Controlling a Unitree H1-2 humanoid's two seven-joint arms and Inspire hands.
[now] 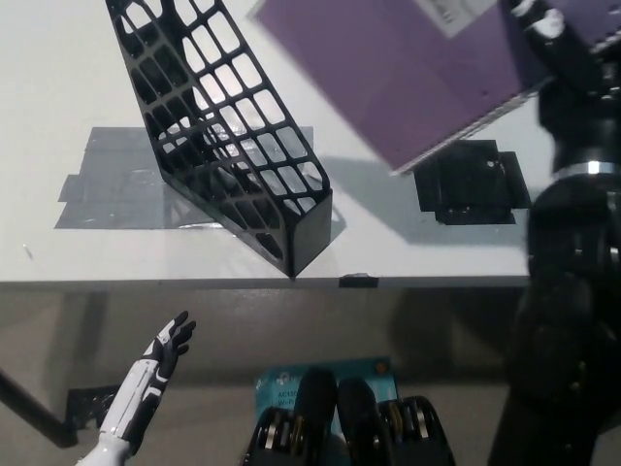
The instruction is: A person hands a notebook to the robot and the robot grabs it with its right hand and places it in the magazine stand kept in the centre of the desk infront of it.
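Observation:
My black right hand is shut on a purple spiral-bound notebook, gripping its right end. The notebook hangs tilted above the white desk, at the top right of the head view. Its spiral edge faces the lower right. The black mesh magazine stand stands on the desk to the notebook's left, slanting up toward the far left, apart from it. My white left hand rests open below the desk's front edge at the lower left.
Grey tape patches lie on the desk beside and under the stand. A black square patch sits on the desk under the notebook. A small black tab marks the desk's front edge.

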